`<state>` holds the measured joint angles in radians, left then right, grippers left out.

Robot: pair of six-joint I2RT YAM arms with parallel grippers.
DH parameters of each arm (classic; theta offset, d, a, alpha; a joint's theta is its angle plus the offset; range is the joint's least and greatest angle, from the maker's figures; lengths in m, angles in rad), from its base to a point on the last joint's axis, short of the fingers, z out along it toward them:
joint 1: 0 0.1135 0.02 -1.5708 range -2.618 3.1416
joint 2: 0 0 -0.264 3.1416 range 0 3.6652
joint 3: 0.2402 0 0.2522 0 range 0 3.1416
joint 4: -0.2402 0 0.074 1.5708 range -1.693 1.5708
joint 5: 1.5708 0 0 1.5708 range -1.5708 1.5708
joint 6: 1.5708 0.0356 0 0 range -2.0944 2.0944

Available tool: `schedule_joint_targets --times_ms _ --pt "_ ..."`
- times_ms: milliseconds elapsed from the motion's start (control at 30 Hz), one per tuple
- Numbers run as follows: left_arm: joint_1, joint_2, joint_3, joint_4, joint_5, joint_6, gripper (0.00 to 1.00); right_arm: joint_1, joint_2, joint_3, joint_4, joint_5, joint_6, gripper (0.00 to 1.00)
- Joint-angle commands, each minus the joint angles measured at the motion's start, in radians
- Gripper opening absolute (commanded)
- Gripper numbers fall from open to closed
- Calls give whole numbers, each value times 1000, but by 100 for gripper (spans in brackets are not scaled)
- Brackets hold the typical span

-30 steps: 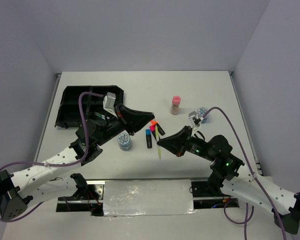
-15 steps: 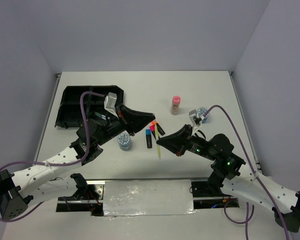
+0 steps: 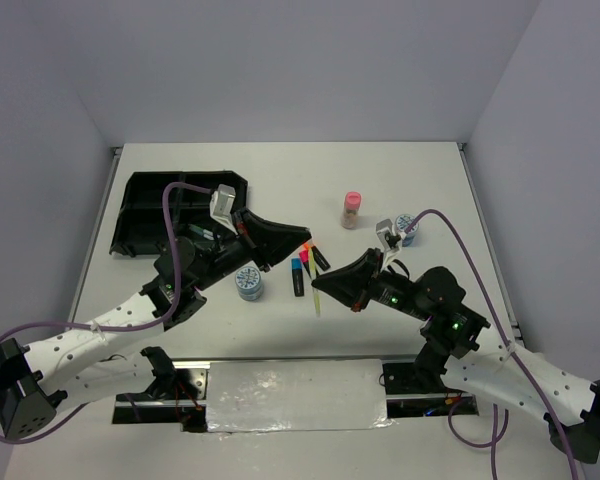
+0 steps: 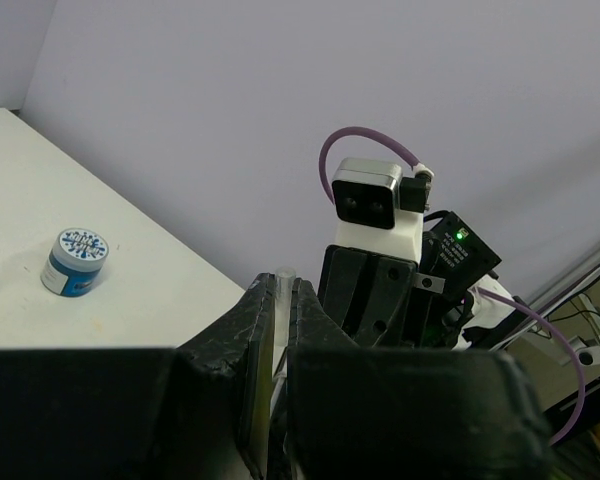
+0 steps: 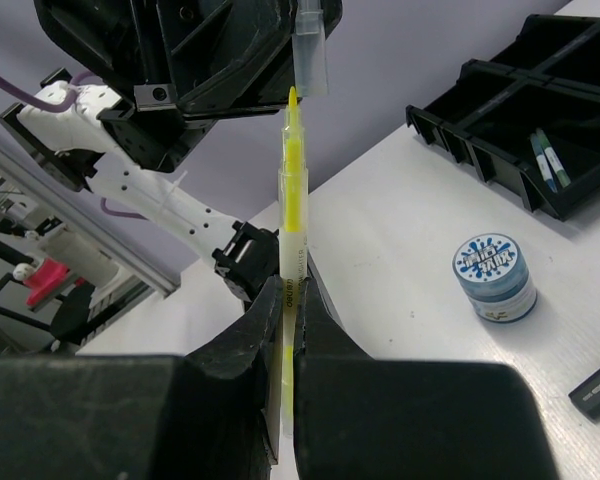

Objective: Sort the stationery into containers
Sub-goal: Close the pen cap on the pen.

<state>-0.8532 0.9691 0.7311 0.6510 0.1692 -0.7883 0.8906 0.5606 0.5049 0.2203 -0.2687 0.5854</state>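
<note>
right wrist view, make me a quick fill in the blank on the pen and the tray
The right gripper is shut on a ___ pen. The left gripper is shut on that pen's clear ___. One compartment of the tray holds ___ thin pens.
Missing words: yellow; cap; two

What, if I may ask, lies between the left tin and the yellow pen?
The blue-capped black marker lies there; the top view shows it.
</note>
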Motion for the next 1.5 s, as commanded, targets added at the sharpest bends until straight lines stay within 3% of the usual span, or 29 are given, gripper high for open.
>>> schedule_joint_targets --times_ms 0,1467 --pt "3 -12 36 55 12 1 0 10 -1 27 24 14 -15 0" --pt "2 -15 34 -21 38 3 0 21 -1 80 -27 68 -73 0"
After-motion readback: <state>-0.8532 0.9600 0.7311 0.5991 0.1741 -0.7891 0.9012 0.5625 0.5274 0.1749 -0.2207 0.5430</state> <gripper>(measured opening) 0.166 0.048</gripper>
